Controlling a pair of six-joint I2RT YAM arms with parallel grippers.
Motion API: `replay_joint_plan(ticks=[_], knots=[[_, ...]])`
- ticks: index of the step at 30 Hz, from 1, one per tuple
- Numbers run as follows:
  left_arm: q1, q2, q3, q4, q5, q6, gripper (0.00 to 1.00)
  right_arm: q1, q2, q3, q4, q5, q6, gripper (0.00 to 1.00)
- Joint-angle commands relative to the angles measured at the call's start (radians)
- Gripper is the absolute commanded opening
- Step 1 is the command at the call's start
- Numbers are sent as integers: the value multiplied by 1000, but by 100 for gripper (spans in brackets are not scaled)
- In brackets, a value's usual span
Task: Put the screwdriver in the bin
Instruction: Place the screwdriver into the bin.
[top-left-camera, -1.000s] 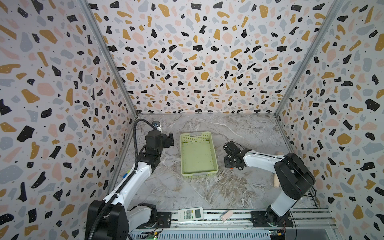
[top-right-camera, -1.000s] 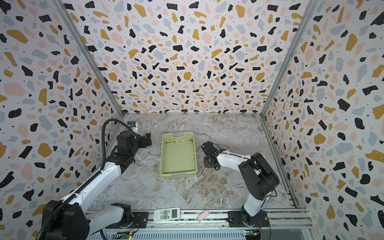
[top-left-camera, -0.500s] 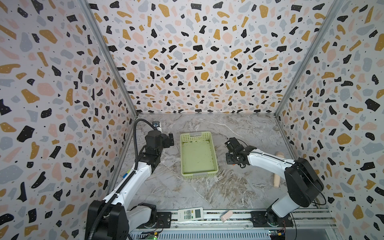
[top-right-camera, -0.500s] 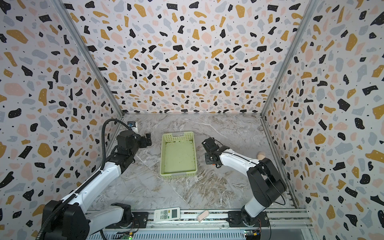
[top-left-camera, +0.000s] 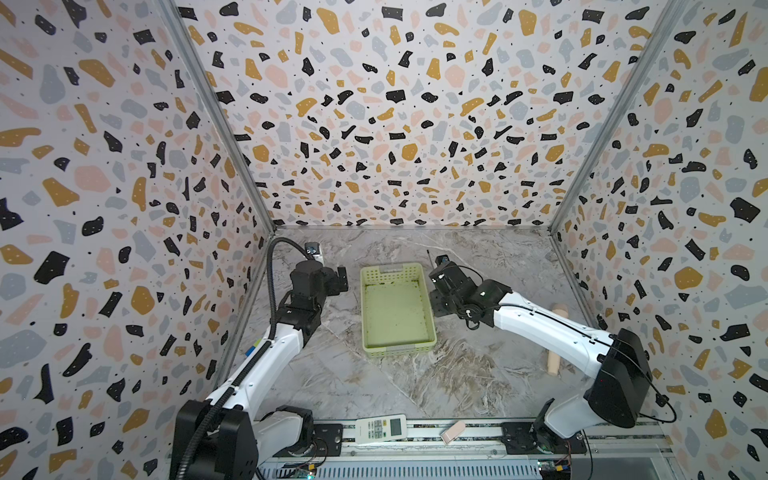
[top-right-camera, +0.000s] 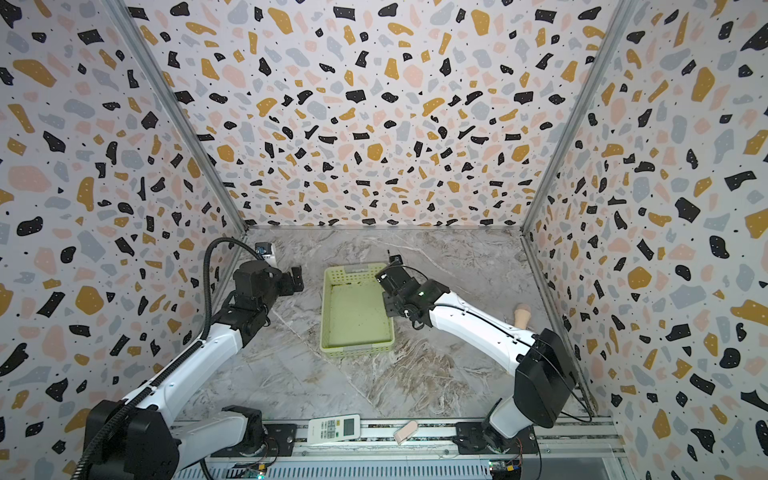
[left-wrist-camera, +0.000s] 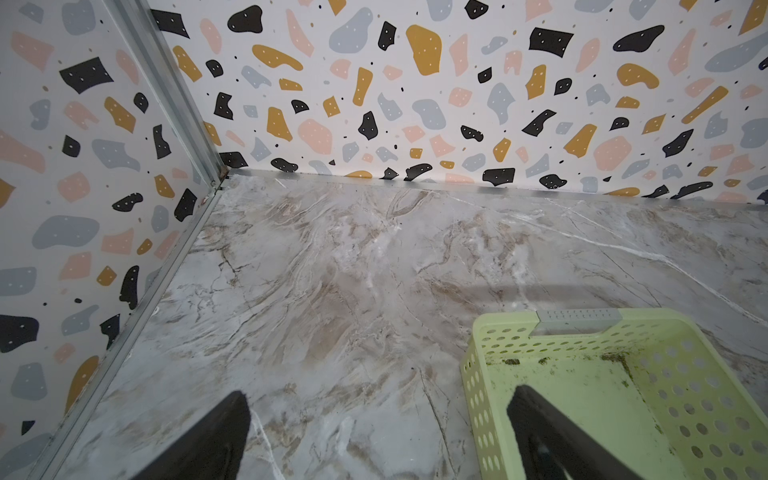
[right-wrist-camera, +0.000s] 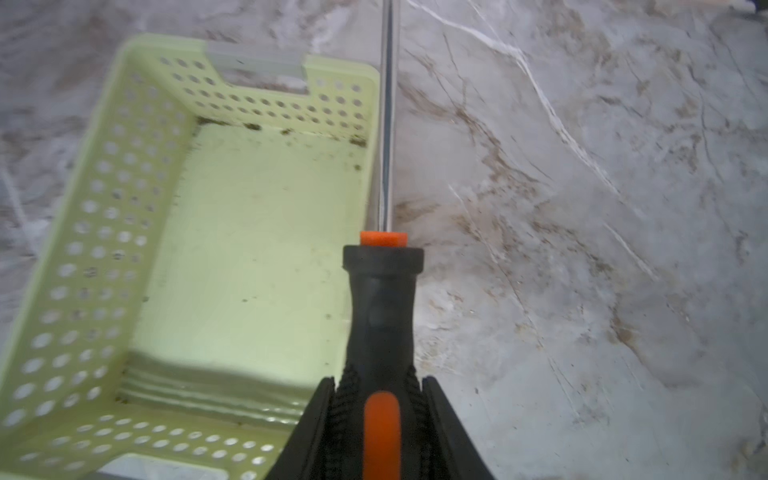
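Partly the screwdriver (right-wrist-camera: 380, 299) hides inside the right pincer (right-wrist-camera: 379, 388), tip cropped.

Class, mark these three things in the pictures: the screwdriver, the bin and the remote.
screwdriver (right-wrist-camera: 380, 307): right wrist view, on the black handle.
bin (top-left-camera: 395, 311): in a top view, on its bare floor.
remote (top-left-camera: 381, 429): in a top view, on the middle of its white body.

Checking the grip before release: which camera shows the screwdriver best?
The right wrist view: the screwdriver fills it, black handle clamped in the right gripper, shaft running past the bin. Both top views show only a sliver of shaft beyond the gripper; the left wrist view shows none.
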Motion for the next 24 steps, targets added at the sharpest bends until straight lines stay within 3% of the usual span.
replay_joint_plan(ticks=[1,10,24], knots=[[-3,4,32,15,-5,-7,100,49,61,76,-31,18,18,25],[-3,2,30,16,-5,-8,99,95,259,100,80,-87,39,25],[-3,5,33,12,-1,-7,100,77,396,98,151,-141,21,28]])
